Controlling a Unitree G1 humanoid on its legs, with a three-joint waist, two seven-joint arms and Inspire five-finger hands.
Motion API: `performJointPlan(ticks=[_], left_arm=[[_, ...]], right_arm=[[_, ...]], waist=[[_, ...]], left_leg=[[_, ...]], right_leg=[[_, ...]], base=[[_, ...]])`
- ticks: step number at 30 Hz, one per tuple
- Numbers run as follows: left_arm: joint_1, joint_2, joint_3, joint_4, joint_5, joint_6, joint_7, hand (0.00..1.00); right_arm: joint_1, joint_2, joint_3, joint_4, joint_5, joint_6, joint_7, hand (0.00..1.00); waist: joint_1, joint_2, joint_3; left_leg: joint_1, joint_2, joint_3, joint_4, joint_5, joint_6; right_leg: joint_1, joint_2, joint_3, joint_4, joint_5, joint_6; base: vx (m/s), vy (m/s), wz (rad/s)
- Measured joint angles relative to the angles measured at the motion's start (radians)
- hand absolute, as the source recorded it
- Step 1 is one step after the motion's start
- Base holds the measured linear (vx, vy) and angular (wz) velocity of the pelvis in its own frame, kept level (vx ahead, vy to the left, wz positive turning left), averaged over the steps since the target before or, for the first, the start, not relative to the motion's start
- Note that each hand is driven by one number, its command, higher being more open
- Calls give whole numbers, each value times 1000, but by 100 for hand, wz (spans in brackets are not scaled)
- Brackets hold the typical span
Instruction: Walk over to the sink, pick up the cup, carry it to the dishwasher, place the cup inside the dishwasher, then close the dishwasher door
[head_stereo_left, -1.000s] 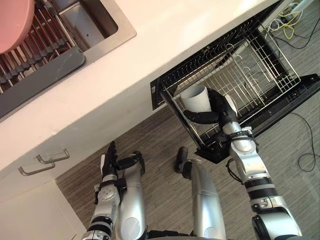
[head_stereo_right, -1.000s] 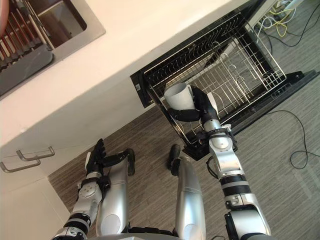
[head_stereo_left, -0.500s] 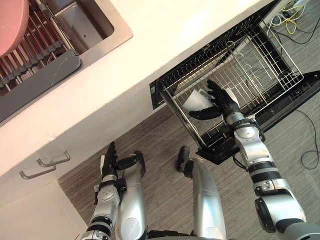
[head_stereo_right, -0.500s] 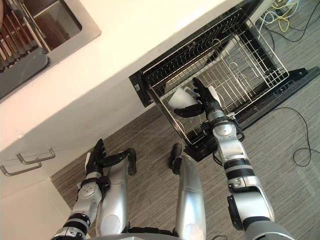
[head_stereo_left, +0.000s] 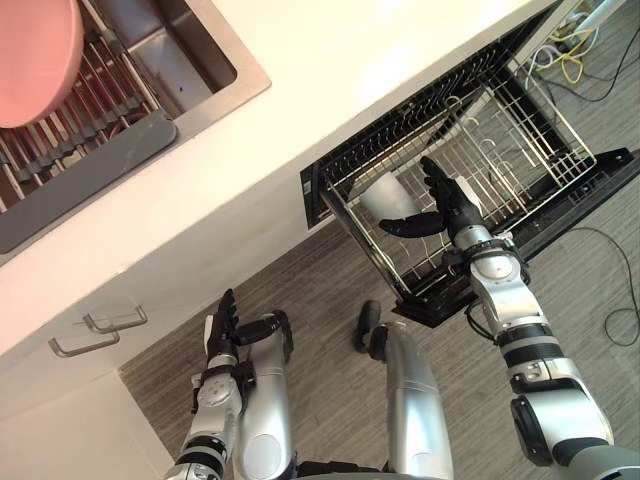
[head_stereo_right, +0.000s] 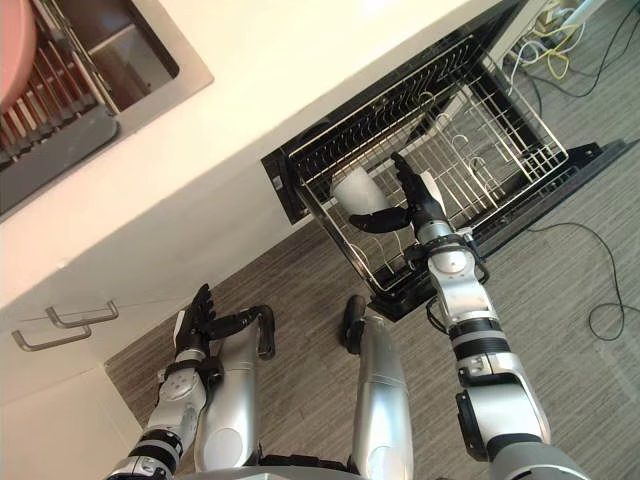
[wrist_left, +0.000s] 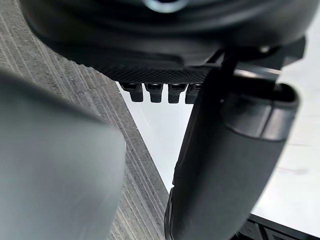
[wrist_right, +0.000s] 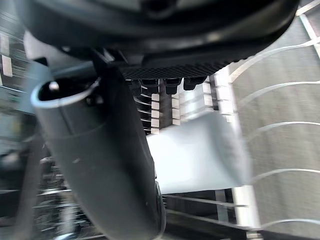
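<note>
You see the cup lying tilted in the near corner of the pulled-out dishwasher rack, so your right hand sits beside it with fingers spread and released, while your left hand hangs idle and straight-fingered.

A pink dish stands in a grey dish rack sunk into the white table. Below the table's front edge, two metal drawer handles sit on white cabinet fronts. Yellow and white cables lie on the wood-grain floor.
</note>
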Motion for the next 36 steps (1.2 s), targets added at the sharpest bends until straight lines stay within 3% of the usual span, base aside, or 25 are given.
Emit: performJointPlan(ticks=[3,5,12,16,19,25,36], left_arm=[[35,-1,-5,0,0,-1,-1,100],[87,-4,-15,3,1,-1,-3,100],[212,-32,-16,29,27,-9,-4,100],[256,-50,-17,46,56,-12,-2,100],[262,-55,-18,81,68,-15,-1,100],[263,-51,-18,132,69,-20,6,100],[283,-45,-17,159,60,-21,20,100]], right_arm=[[140,58,-8,-198,22,-39,-25,100],[273,124,-9,-317,34,-71,-35,100],[548,240,-41,-491,37,-153,-34,100],[655,285,-60,-562,59,-202,-34,100],[688,324,-65,-564,70,-222,-36,100],[717,372,-66,-557,123,-246,-44,100],[744,403,-4,-516,172,-295,-30,100]], waist=[[-4,1,-3],[-5,1,-54],[-29,6,-199],[-39,5,-308],[-48,4,-350],[-62,5,-371],[-70,-3,-386]], left_leg=[[66,-5,6,-37,1,2],[106,-10,15,-76,3,5],[281,-27,47,-266,45,7],[389,-45,55,-398,87,-15],[470,-64,55,-508,128,-25],[575,-91,55,-666,193,-27],[653,-111,22,-755,238,-24]], right_leg=[[59,-1,1,-21,-4,5],[90,-2,1,-46,-9,10],[258,-20,-48,-206,4,20],[360,-21,-64,-305,26,29],[432,-25,-78,-378,44,31],[519,-24,-89,-485,73,44],[617,-24,-135,-551,81,52]], base=[[11,-8,2],[61,-18,2],[130,5,2],[186,-11,8],[162,-11,15],[135,11,5],[27,1,12]])
